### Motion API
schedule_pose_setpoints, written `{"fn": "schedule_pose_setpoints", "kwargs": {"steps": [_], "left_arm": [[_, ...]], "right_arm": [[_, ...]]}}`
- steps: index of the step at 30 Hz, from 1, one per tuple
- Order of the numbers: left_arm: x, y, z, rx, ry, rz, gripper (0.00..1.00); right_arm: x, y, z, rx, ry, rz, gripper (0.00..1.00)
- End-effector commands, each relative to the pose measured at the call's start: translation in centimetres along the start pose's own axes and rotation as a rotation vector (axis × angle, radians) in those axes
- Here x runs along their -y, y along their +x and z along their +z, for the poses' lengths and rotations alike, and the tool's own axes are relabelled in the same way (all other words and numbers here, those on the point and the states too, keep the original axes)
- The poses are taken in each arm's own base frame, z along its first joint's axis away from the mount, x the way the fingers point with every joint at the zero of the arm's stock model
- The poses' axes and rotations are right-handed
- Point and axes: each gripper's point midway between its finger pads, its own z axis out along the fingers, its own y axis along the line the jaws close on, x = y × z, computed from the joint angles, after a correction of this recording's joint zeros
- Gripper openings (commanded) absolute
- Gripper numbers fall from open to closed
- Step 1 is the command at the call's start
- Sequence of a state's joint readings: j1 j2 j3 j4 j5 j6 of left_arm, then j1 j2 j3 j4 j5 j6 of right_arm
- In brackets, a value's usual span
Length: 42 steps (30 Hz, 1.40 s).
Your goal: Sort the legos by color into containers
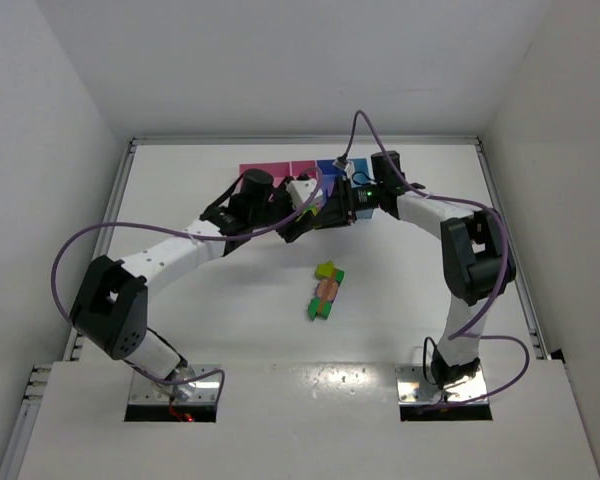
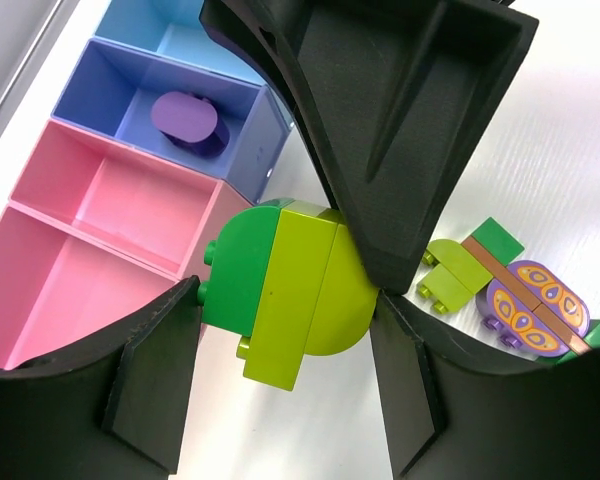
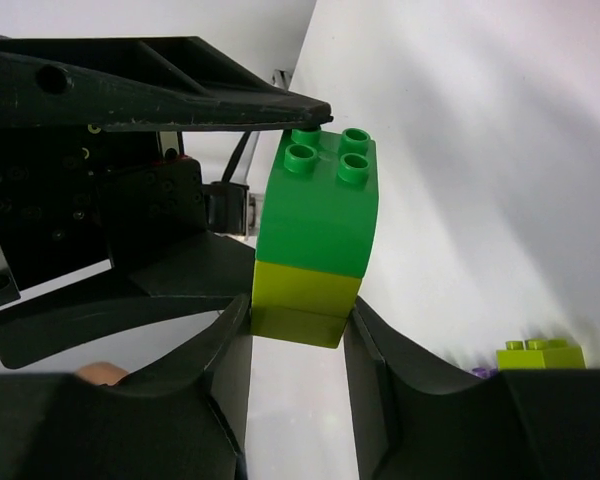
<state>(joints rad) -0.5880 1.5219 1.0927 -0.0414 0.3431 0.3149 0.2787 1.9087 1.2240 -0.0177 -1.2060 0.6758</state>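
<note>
A green brick on a yellow-green brick forms a stack (image 2: pixel 280 295), held in the air between both grippers just in front of the trays. My right gripper (image 3: pixel 298 315) is shut on the yellow-green brick (image 3: pixel 305 290). My left gripper (image 2: pixel 285 300) clamps the stack end to end, one finger on the green studs (image 3: pixel 325 155). In the top view the left gripper (image 1: pixel 298 222) and right gripper (image 1: pixel 330 212) meet. A purple lego (image 2: pixel 185 115) lies in the purple-blue tray (image 2: pixel 100 95). Beside it are the light blue tray (image 2: pixel 145 25), narrow pink tray (image 2: pixel 110 195) and wide pink tray (image 2: pixel 40 300).
A loose cluster lies mid-table: a yellow-green brick (image 1: pixel 328 270), a salmon brick (image 1: pixel 327 290) and a green brick (image 1: pixel 320 308). The left wrist view shows a purple patterned piece (image 2: pixel 535 305) among them. The tray row (image 1: pixel 280 168) sits at the table's back edge, partly hidden by the arms.
</note>
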Motion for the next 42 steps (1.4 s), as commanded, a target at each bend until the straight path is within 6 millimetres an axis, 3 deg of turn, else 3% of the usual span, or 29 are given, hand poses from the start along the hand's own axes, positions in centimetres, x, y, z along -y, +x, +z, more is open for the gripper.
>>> {"fn": "schedule_pose_setpoints", "kwargs": {"steps": [1, 6, 8, 9, 10, 13, 14, 18, 23, 24, 27, 34, 39, 42], "left_arm": [[1.2, -4.9, -1.1, 0.138, 0.023, 0.038, 0.29], [2.1, -4.2, -0.9, 0.126, 0.048, 0.026, 0.28], [2.5, -4.6, -1.1, 0.135, 0.054, 0.022, 0.32], [2.5, -4.6, -1.1, 0.135, 0.054, 0.012, 0.50], [2.6, -4.6, -1.1, 0.134, 0.056, -0.009, 0.63], [3.1, -5.2, -1.4, 0.154, 0.081, -0.022, 0.96], [3.5, -5.1, -1.5, 0.147, 0.095, -0.037, 1.00], [5.3, -6.3, -3.0, 0.181, 0.183, -0.070, 1.00], [3.5, -7.7, -5.8, 0.196, 0.221, -0.212, 1.00], [2.7, -8.8, -6.8, 0.233, 0.247, -0.228, 1.00], [0.6, -8.4, -6.4, 0.226, 0.279, -0.337, 1.00], [1.5, -7.6, -5.7, 0.276, 0.571, -0.524, 0.88], [1.9, -7.1, -4.6, 0.246, 0.685, -0.565, 0.83], [2.0, -7.7, -4.4, 0.253, 0.703, -0.549, 0.82]], "right_arm": [[-1.3, -2.0, 0.3, 0.032, -0.018, -0.109, 0.36], [-1.5, -1.7, 0.2, 0.030, -0.029, -0.120, 0.25], [-1.8, -1.5, 0.1, 0.027, -0.040, -0.131, 0.12], [-2.1, -1.6, 0.0, 0.029, -0.041, -0.139, 0.09], [-2.0, -1.2, 0.0, 0.022, -0.047, -0.142, 0.04], [-2.0, -1.4, -0.9, 0.036, -0.026, -0.185, 0.01], [-2.2, -1.3, -1.0, 0.038, -0.014, -0.204, 0.01], [-0.7, -0.5, -2.6, 0.028, 0.064, -0.259, 0.00], [0.6, 1.3, -4.5, -0.041, 0.179, -0.431, 0.00], [0.1, 1.5, -4.9, -0.050, 0.190, -0.481, 0.00], [0.1, 2.4, -5.6, -0.089, 0.209, -0.583, 0.00], [-2.5, 3.0, -5.6, -0.115, 0.154, -0.750, 0.00], [-4.1, 2.8, -5.5, -0.108, 0.126, -0.803, 0.00], [-4.7, 2.9, -5.2, -0.111, 0.096, -0.816, 0.00]]}}
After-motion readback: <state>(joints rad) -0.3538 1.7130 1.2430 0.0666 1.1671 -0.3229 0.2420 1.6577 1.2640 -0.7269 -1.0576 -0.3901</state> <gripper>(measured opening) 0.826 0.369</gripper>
